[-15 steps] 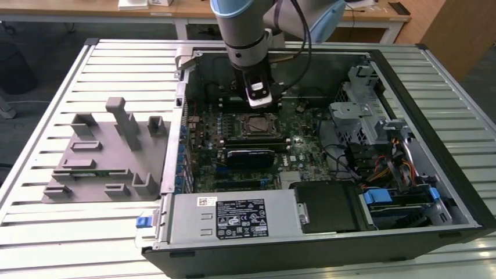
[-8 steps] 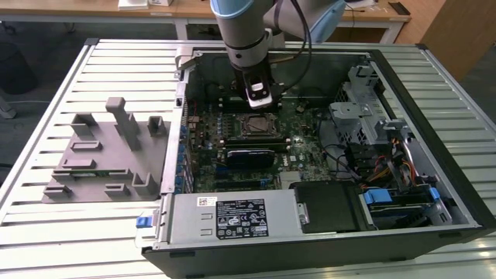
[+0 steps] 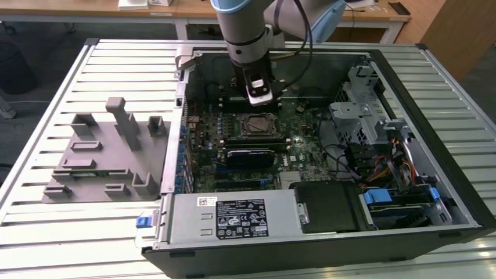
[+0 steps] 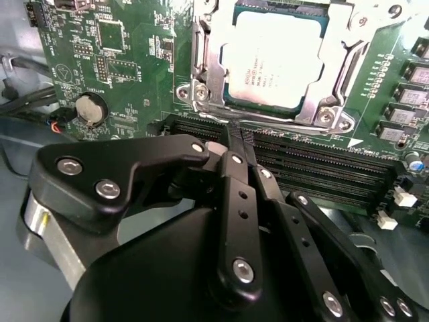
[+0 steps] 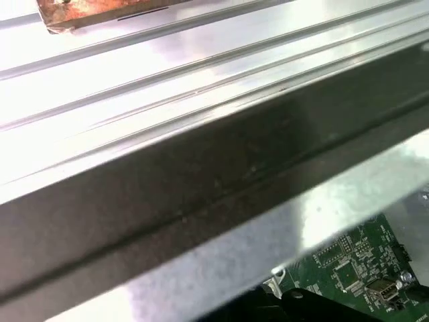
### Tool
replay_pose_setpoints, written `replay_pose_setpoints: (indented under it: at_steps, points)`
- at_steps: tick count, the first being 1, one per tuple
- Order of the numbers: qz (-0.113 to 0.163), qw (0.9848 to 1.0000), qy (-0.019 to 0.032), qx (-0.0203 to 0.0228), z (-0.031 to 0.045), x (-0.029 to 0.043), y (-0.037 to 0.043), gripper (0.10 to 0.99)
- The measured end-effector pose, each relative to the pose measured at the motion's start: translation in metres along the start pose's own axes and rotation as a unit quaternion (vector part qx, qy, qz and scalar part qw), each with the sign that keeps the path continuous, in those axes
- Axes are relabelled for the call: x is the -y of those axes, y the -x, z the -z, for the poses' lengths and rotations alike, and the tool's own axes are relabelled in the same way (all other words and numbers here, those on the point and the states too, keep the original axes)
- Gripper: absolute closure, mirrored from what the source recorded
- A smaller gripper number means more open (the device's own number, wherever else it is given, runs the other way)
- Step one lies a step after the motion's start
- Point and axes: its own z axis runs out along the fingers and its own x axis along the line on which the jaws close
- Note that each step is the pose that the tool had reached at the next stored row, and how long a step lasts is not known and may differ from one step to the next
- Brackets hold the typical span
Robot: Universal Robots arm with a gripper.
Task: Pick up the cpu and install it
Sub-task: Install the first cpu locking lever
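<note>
cpu sits flat in the metal socket frame on the green motherboard. gripper hangs just beside it over the memory slots, fingers seemingly pressed together and holding nothing. open computer case lies on a ribbed metal table; wooden desks stand far behind.

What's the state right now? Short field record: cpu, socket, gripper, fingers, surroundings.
cpu: seated in the socket, silver top facing up
socket: metal frame around the chip, on the motherboard
gripper: beside the socket, over the memory slots, not touching the cpu
fingers: together, holding nothing
surroundings: open computer case on slatted table; grey fixture on the exterior view's left
</note>
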Motion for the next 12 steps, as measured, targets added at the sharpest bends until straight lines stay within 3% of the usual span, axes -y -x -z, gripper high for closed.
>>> replay_pose_setpoints:
  at_steps: [4, 12]
  points:
    - [0.0, 1.0, -0.0001, -0.0001, 0.0001, 0.0, 0.0, 0.98]
    - [-0.004, 0.9995, -0.0131, -0.027, -0.0006, 0.0025, 0.0065, 0.98]
